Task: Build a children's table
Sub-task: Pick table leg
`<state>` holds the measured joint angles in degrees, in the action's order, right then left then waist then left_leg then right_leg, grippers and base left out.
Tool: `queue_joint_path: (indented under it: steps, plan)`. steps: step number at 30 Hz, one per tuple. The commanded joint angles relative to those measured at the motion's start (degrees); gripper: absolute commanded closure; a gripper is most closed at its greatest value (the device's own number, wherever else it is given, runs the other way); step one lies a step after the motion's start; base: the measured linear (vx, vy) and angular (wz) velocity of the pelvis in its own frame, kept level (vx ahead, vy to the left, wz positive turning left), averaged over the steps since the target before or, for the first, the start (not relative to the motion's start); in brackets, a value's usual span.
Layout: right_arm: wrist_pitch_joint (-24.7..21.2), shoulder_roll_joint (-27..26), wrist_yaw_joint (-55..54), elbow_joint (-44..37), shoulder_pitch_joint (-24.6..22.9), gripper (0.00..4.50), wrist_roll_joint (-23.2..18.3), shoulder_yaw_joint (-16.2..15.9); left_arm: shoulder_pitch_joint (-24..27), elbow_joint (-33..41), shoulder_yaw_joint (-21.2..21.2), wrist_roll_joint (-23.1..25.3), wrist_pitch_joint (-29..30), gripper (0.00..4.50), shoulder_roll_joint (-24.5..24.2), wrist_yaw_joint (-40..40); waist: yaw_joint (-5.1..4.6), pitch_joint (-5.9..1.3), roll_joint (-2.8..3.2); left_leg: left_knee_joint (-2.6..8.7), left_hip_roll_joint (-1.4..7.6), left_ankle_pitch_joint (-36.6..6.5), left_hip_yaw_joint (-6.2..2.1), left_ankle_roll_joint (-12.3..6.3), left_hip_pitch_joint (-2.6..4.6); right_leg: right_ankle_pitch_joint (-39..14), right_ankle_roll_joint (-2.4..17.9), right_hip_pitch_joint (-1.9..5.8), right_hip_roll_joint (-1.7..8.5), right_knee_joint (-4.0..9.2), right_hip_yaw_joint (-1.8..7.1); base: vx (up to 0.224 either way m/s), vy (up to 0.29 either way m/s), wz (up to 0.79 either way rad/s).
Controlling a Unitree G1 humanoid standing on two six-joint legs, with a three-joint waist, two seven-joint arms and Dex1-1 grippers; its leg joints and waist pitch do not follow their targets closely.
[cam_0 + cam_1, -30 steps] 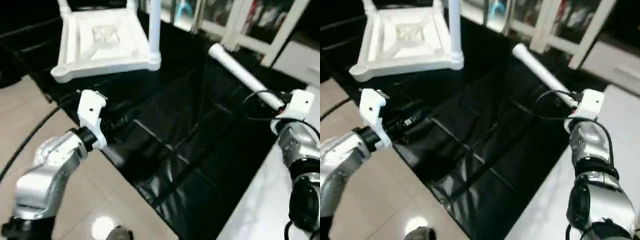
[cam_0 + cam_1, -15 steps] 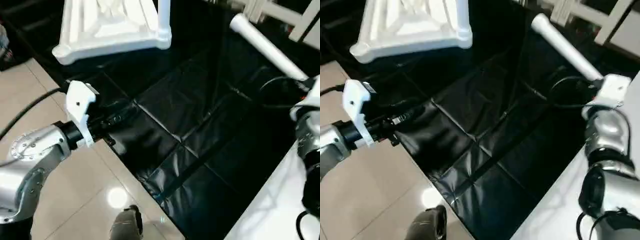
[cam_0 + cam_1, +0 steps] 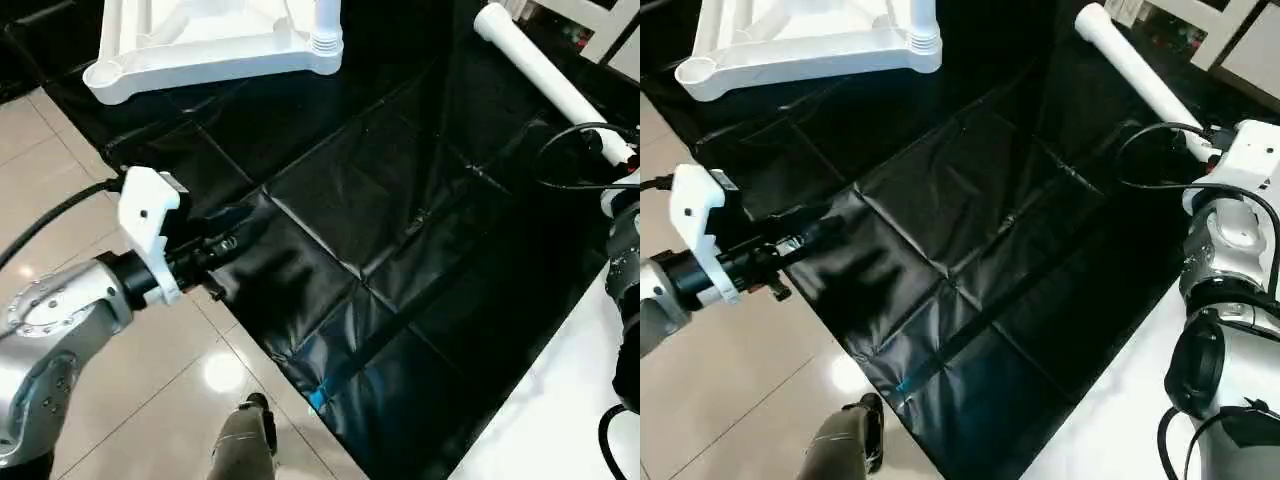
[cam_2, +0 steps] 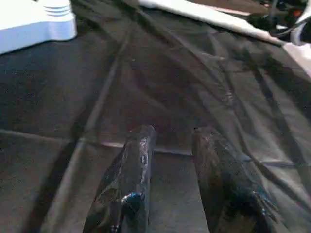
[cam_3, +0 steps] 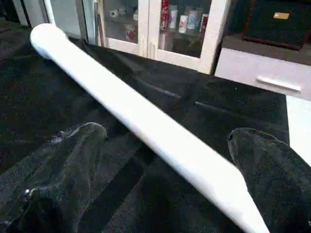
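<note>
The children's table top (image 3: 200, 45) lies upside down on the black sheet at the far left, ribs facing up. One white leg (image 3: 327, 20) stands in its near right corner socket. A loose leg (image 3: 545, 75) lies on the sheet at the far right. My right gripper (image 5: 167, 131) is open around that leg's near end, its fingers (image 5: 73, 165) wide apart on either side and clear of it. At the sheet's left edge my left gripper (image 4: 172, 133) hovers low, pointing right. Its fingers (image 4: 131, 179) are narrowly apart with nothing between them.
A creased black sheet (image 3: 400, 230) covers the work surface. Tiled floor (image 3: 120, 400) lies to its left and a white surface (image 3: 560, 420) at the near right. A black cable (image 3: 570, 150) loops by my right wrist. A glass-door cabinet (image 5: 180, 24) stands beyond the loose leg.
The head camera has tilted down, shifting the whole picture. Both grippers keep their places relative to the sheet and the loose leg.
</note>
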<state>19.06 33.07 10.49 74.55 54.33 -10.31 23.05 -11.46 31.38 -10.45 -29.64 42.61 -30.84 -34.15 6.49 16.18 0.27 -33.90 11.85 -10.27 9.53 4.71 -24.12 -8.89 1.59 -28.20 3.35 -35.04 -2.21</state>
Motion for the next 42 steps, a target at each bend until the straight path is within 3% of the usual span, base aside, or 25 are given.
queue_joint_path:
  steps: [1, 4, 10, 11, 12, 14, 21, 24, 32, 35, 42]
  plan:
    - [0.86, 1.13, -0.31, 0.80, 0.34, 0.07, 1.18, -0.43, 0.78, 1.53, -0.84, -0.73, 0.81, 2.98, -0.62, 0.29, 0.16, -4.58, -0.77, 2.72, 0.02, 1.60, 0.65, -11.92, 1.43, 0.19, 19.29, 4.99, 2.66, 1.94, 2.02, 0.000, 0.000, 0.00]
    - [0.46, 2.19, -1.85, 1.20, 0.39, 0.07, 2.22, -1.03, 0.80, 1.56, -0.99, -1.14, 0.88, 2.98, -1.11, 0.44, 0.24, -4.75, -0.51, 2.58, -0.06, 2.60, 0.65, -11.96, 1.43, 1.25, 19.54, 5.00, 2.58, 1.80, 2.03, 0.000, 0.000, 0.00]
    - [-7.01, 5.05, -4.81, 2.71, 0.75, 0.07, 4.94, -2.72, 0.52, 1.08, -0.76, -1.32, 1.12, 2.98, -2.65, -0.67, 0.58, -4.78, -0.37, 2.46, -0.34, 2.59, 0.68, -11.59, 1.37, 2.37, 19.54, 5.18, 2.36, 1.76, 1.97, 0.000, 0.000, 0.00]
    - [-8.33, 5.43, -4.19, 2.94, 0.77, 0.07, 5.35, -3.00, 0.44, 0.88, -0.71, -1.51, 1.21, 2.98, -3.10, -1.21, 0.59, -4.77, -0.31, 2.50, -0.37, 1.64, 0.66, -11.03, 1.23, 1.82, 19.77, 5.36, 2.52, 1.78, 1.98, 0.000, 0.000, 0.00]
    - [-8.60, 5.71, -3.78, 3.01, 0.80, 0.07, 5.78, -3.31, 0.29, 0.72, -0.62, -1.48, 1.19, 2.98, -3.27, -1.38, 0.72, -4.86, 0.10, 2.49, -0.35, 1.46, 0.58, -10.82, 1.28, 1.76, 19.88, 5.36, 2.58, 1.71, 1.97, 0.000, 0.000, 0.00]
    - [-8.78, 5.88, -3.32, 3.07, 0.83, 0.07, 6.02, -3.43, 0.20, 0.60, -0.62, -1.54, 1.15, 2.98, -3.42, -1.51, 0.67, -4.89, -0.06, 2.43, -0.33, 0.84, 0.71, -10.54, 1.33, 1.99, 20.30, 5.38, 2.52, 1.85, 2.03, 0.000, 0.000, 0.00]
    - [-13.03, 7.00, 5.51, 3.37, 0.99, 0.07, 6.10, -3.67, -0.91, -0.39, -0.25, -2.52, 0.84, 2.98, -4.34, -2.63, 1.18, -5.19, 0.33, 2.20, 0.00, 1.10, 0.70, -11.08, 1.32, 4.19, 22.17, 5.50, 2.45, 1.42, 1.96, 0.000, 0.000, 0.00]
    - [-15.46, 7.67, 11.67, 3.39, 0.85, 0.07, 7.41, -5.47, -0.70, -0.10, -0.35, -3.58, 1.31, 2.98, -4.65, -3.33, 1.51, -5.11, 0.23, 2.21, 0.13, 0.56, 0.71, -11.09, 1.33, 2.82, 22.41, 5.48, 2.57, 1.59, 1.95, 0.000, 0.000, 0.00]
    - [-18.22, 8.30, 20.26, 3.34, 1.07, 0.07, 10.92, -8.94, 0.24, 0.97, -0.14, -5.23, 2.34, 2.98, -5.97, -4.66, 1.99, -4.60, 0.17, 2.67, 0.36, -4.22, 0.61, -8.46, 1.61, -5.18, 21.17, 5.21, 3.01, 2.39, 2.11, 0.000, 0.000, 0.00]
    - [-19.28, 8.67, 24.24, 3.26, 1.74, 0.07, 11.24, -9.92, 0.70, 1.09, -0.19, -5.23, 2.40, 2.98, -6.40, -4.79, 1.91, -4.43, -0.22, 2.84, 0.38, -4.92, 0.54, -7.98, 1.60, -7.23, 20.29, 5.22, 3.19, 2.61, 2.20, 0.000, 0.000, 0.00]
    - [-20.34, 9.18, 30.03, 2.83, 4.48, 0.07, 10.26, -9.17, 0.83, 1.05, -0.36, -5.49, 2.55, 2.98, -6.94, -4.28, 1.73, -4.67, -0.36, 2.52, 0.35, -0.67, 0.52, -9.99, 1.45, -3.02, 21.19, 5.23, 3.07, 2.04, 2.15, 0.000, 0.000, 0.00]
